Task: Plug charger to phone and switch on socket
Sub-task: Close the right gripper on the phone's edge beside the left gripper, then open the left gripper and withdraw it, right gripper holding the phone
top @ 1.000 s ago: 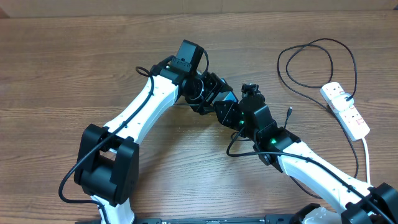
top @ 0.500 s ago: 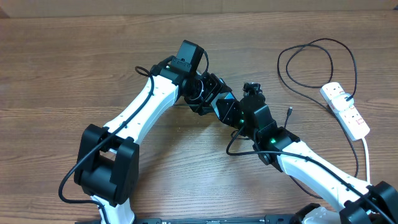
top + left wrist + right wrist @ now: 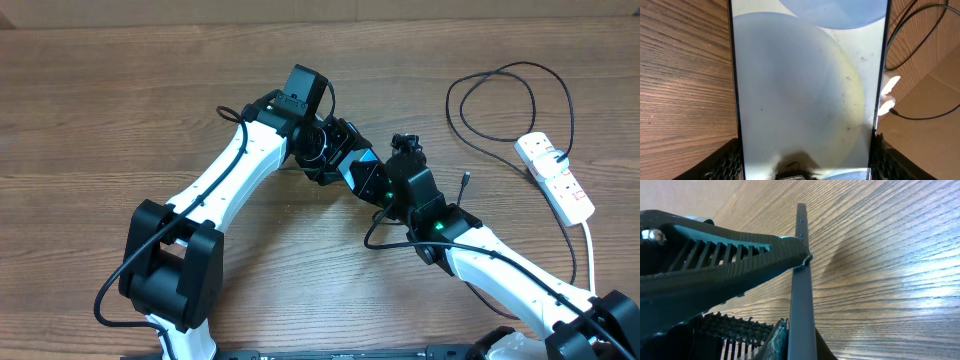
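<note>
The phone (image 3: 805,85) fills the left wrist view, its light screen facing the camera. My left gripper (image 3: 805,160) is shut on it, one finger on each long edge. In the overhead view both arms meet at the table's middle, and only a blue sliver of the phone (image 3: 365,158) shows between them. In the right wrist view the phone (image 3: 802,290) appears edge-on. My right gripper (image 3: 800,347) is shut on its near end. The charger (image 3: 510,100) lies looped at the right, its plug tip loose near my right arm. The socket (image 3: 556,177) lies at the far right.
The socket's thick white cord (image 3: 590,250) runs toward the front right edge. The left gripper's ribbed finger (image 3: 715,265) crosses the right wrist view and touches the phone's edge. Bare wooden table (image 3: 120,110) lies to the left and behind.
</note>
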`<state>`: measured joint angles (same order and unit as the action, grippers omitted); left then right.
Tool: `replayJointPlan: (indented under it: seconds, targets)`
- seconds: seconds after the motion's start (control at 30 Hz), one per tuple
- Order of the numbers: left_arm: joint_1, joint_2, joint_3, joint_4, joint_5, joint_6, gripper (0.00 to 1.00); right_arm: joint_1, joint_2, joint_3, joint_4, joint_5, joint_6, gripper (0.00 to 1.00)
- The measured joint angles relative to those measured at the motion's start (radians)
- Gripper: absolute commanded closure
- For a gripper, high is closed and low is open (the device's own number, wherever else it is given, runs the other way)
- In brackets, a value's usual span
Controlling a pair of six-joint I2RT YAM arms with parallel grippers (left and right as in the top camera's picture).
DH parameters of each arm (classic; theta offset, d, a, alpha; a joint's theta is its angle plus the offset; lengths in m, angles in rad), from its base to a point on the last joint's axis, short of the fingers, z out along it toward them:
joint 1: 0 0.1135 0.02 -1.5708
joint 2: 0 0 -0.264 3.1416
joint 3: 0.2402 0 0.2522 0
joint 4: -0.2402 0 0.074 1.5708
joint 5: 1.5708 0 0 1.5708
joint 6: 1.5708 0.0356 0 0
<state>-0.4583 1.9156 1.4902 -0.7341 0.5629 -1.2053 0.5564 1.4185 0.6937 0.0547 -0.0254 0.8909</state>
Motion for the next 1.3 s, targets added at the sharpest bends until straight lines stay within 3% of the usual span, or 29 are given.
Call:
replayJointPlan:
  seconds: [0.3, 0.53, 0.57, 0.9, 1.13, 1.3]
  targets:
    - [0.002, 0.0, 0.003, -0.003, 0.0, 0.013, 0.37, -0.006, 0.001, 0.0, 0.003, -0.018, 0.023, 0.96]
    - [0.002, 0.0, 0.003, -0.007, -0.014, 0.054, 0.14, -0.006, 0.005, 0.0, 0.018, -0.056, 0.02, 0.96]
    - [0.002, 0.0, 0.003, -0.007, -0.015, 0.068, 0.01, -0.006, 0.005, 0.0, 0.023, -0.068, 0.019, 0.96]
    - [0.087, 0.0, 0.003, -0.017, 0.035, 0.212, 0.0, -0.005, 0.005, 0.0, 0.037, -0.145, 0.017, 0.96]
    - [0.331, 0.0, 0.004, -0.055, 0.221, 0.377, 0.0, 0.001, 0.005, 0.0, 0.014, -0.259, 0.036, 0.96]
    - [0.505, 0.0, 0.008, -0.18, 0.343, 0.537, 0.0, 0.001, 0.005, 0.0, 0.015, -0.367, 0.188, 0.96]
